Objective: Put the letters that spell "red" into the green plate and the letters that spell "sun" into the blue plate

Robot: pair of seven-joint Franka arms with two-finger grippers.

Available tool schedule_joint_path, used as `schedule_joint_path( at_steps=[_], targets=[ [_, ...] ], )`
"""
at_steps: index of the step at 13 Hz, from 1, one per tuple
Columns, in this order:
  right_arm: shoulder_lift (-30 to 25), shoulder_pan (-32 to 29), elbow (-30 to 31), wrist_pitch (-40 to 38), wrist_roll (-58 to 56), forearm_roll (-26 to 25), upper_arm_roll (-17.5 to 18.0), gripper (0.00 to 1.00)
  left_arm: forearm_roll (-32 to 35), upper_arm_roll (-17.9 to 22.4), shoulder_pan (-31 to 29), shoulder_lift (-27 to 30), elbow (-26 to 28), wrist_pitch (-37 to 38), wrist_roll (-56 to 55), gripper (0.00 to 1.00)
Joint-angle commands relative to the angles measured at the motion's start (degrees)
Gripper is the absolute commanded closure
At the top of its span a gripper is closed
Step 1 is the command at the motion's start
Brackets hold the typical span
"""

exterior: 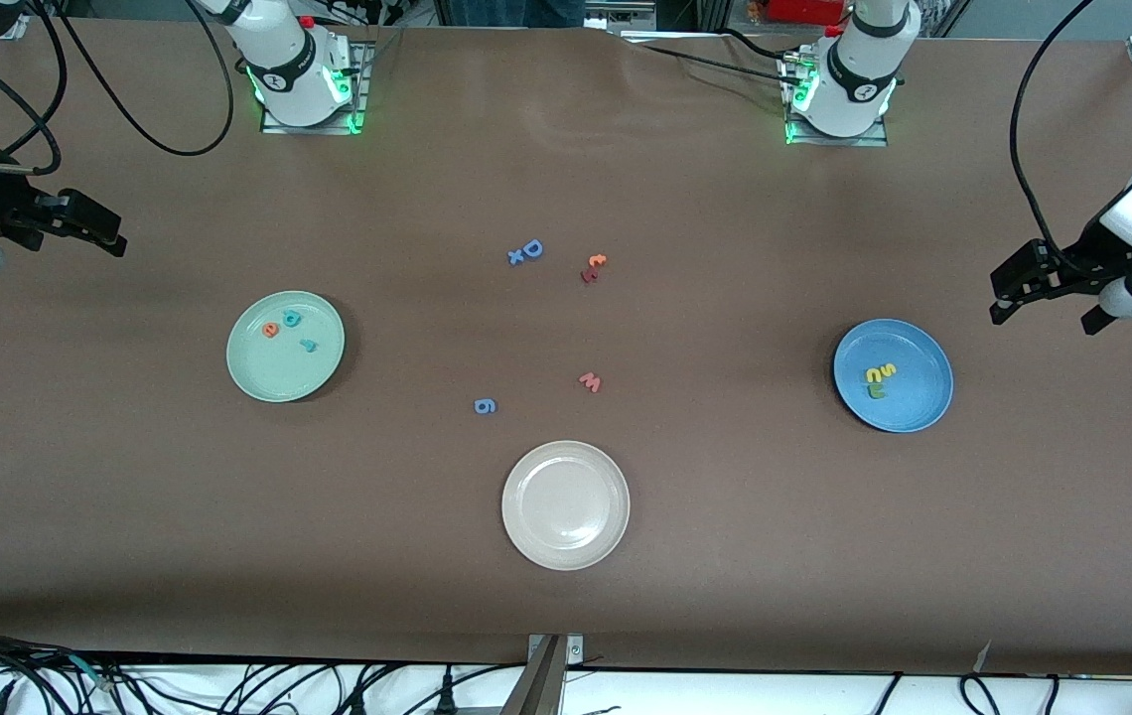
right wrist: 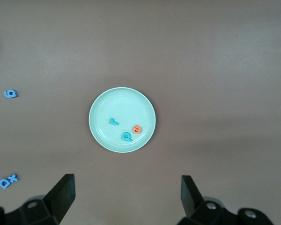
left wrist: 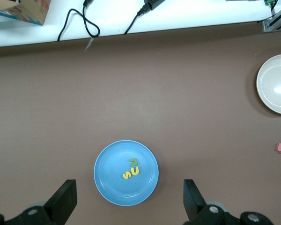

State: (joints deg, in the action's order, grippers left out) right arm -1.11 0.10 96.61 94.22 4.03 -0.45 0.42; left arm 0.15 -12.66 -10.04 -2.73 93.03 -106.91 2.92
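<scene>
**A:** Front view first: your left pincer (exterior: pixel 1043 303) hangs over bare brown counter (exterior: pixel 705 556) at the left arm's end, jaws spread wide and holding nothing. The round medium-blue plate (exterior: pixel 919 402) sits on the counter just inward of it, toward the middle. In the left wrist view that plate (left wrist: pixel 107 180) lies between the two fingertips (left wrist: pixel 65 197).

**B:** And your right pincer?

**A:** Your right pincer (exterior: pixel 94 230) is over the right arm's end, also wide and empty. The round pale mint-green plate (exterior: pixel 263 372) lies on the counter inward of it; the right wrist view shows it (right wrist: pixel 103 136) between the spread fingers (right wrist: pixel 63 192).

**B:** Count for me.

**A:** You have three plates: green, blue, and one beige-white plate (exterior: pixel 566 536) nearest the front camera. The green one holds three foam letters: a teal "d" (exterior: pixel 292 318), an orange "e" (exterior: pixel 270 329) and a small teal "r" (exterior: pixel 309 346). The blue one holds three, touching: a yellow "s" (left wrist: pixel 126 176), a yellow "u" (left wrist: pixel 135 170) and a green "m" (left wrist: pixel 133 162).

**B:** Loose ones?

**A:** On the counter between the plates you have a blue "D" with a small "x" (exterior: pixel 524 251), an orange and dark-red pair (exterior: pixel 593 267), a salmon "w" (exterior: pixel 590 381) and a blue "g" (exterior: pixel 486 405).
</scene>
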Motion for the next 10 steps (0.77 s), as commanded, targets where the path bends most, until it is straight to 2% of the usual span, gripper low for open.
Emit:
schedule_joint_path(
  at_steps=[1, 10],
  targets=[
    [0.1, -0.4, -0.8, -0.2, -0.7, -0.4, 0.4, 0.00, 1.4, -0.9, -0.9, -1.0, -2.3, 0.7, 0.5, 0.00],
    [0.2, 0.3, -1.0, -0.3, -0.4, -0.4, 0.5, 0.00, 1.7, -1.0, -0.9, -1.1, -2.5, 0.7, 0.5, 0.00]
  ],
)
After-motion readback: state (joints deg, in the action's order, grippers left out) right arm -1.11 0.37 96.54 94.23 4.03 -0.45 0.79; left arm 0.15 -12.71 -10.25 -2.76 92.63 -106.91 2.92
